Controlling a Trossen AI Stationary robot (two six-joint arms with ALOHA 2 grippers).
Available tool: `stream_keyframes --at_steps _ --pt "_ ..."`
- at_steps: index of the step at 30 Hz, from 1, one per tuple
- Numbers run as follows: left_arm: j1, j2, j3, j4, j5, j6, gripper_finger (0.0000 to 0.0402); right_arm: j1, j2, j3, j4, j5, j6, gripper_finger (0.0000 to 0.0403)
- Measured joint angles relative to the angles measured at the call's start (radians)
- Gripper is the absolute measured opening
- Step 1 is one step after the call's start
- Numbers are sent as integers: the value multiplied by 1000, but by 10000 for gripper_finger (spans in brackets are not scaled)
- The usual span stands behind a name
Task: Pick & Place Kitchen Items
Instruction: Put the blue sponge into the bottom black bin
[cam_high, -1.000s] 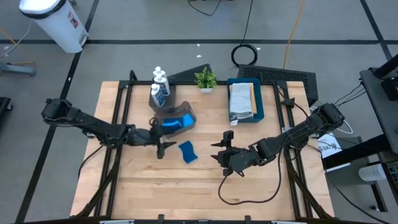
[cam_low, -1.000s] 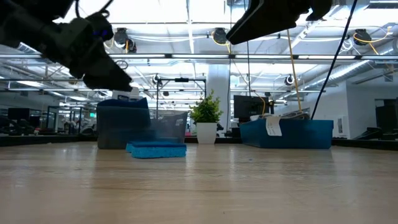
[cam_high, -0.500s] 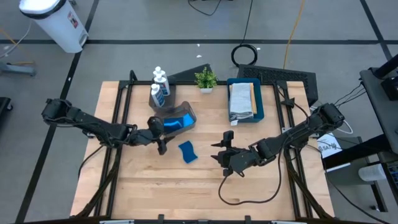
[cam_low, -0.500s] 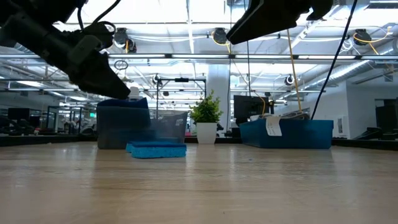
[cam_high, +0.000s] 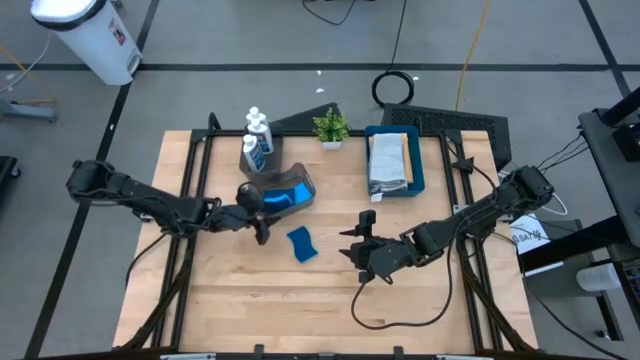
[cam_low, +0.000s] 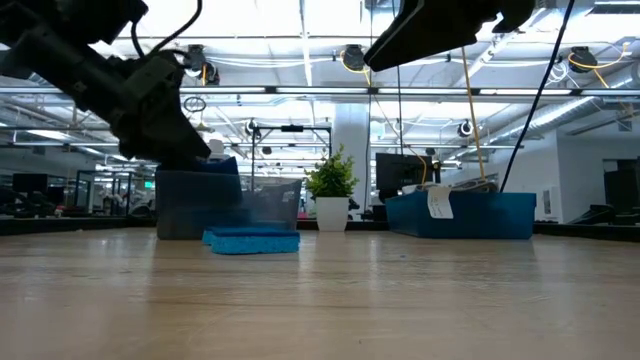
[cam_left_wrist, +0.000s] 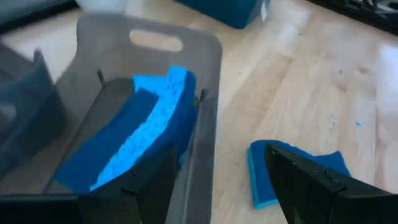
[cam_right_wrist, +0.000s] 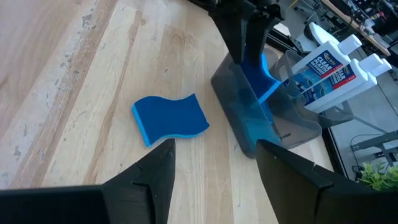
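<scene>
One wavy-edged blue sponge (cam_high: 302, 244) lies flat on the wood table. A second blue sponge (cam_left_wrist: 143, 137) stands on edge inside a grey see-through bin (cam_high: 288, 190). White bottles with blue labels (cam_high: 257, 140) stand behind the bin. Folded cloths (cam_high: 388, 160) lie in the blue tray (cam_high: 418, 170). My left gripper (cam_high: 262, 232) hangs open just in front of the bin's near wall (cam_left_wrist: 208, 124), with the loose sponge (cam_left_wrist: 258, 177) beside it. My right gripper (cam_high: 350, 243) hovers open to the right of the loose sponge (cam_right_wrist: 171, 118), pointing at it from above the table.
A small potted plant (cam_high: 331, 127) stands at the far edge between the bottles and the tray. Black rails run along the table's left (cam_high: 190, 200) and right (cam_high: 470, 200) sides. Bare wood lies in front of the loose sponge, toward the near edge.
My left gripper has rolled about its own axis and tipped, sinking slightly beside the bin's near wall; its fingers stay open. The sponges, the bin and my right arm have kept still.
</scene>
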Motion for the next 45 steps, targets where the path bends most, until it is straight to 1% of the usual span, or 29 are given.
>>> stream_keyframes --at_steps 4,7,13,16,20,25,30,34,37,41,45 --pt "32 0 0 -38 17 -102 250 0 0 0 0 0 0 196" --pt "55 0 0 -49 15 -138 250 0 0 0 0 0 0 196" --pt "82 0 0 -49 11 -101 250 0 0 0 0 0 0 196" --pt "82 0 0 -49 -13 -82 250 0 0 0 0 0 0 196" --pt "82 0 0 -49 -40 -80 250 0 0 0 0 0 0 196" --pt "82 0 0 -47 -43 -88 250 0 0 0 0 0 0 196" --pt "82 0 0 -4 42 -51 250 0 0 0 0 0 0 196" --pt "72 0 0 97 127 12 250 0 0 0 0 0 0 196" --pt "43 0 0 169 177 73 250 0 0 0 0 0 0 196" --pt "-6 0 0 250 192 132 250 0 0 0 0 0 0 196" --pt "-45 0 0 302 190 124 250 0 0 0 0 0 0 196"
